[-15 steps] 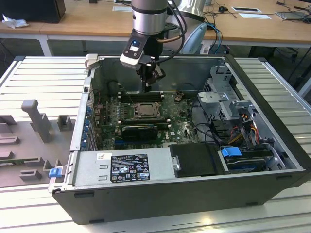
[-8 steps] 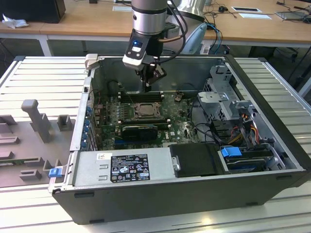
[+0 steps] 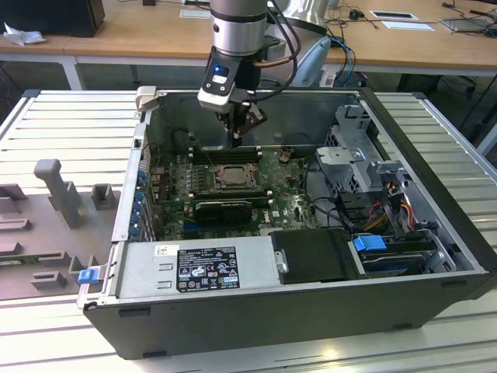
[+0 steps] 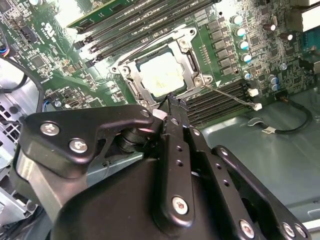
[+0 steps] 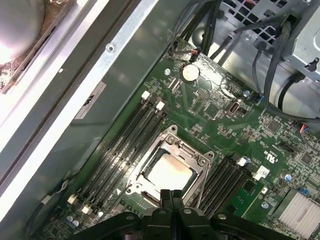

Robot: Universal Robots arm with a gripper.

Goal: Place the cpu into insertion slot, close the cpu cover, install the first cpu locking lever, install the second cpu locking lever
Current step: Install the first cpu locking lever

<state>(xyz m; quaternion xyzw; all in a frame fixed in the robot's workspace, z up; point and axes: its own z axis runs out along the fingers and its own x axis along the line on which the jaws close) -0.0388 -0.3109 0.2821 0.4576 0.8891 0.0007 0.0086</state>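
cpu (image 5: 169, 172) under cpu cover (image 5: 189, 153), claw (image 5: 171, 194) closed — just above

Pale silvery-beige flat square metal cpu (image 4: 160, 75) lies face up; thin dull-metal square-frame cpu cover (image 4: 134, 80) lies flat around it.

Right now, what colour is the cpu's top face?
The cpu is pale silvery-beige with a bright sheen; it shows best in the first wrist view.
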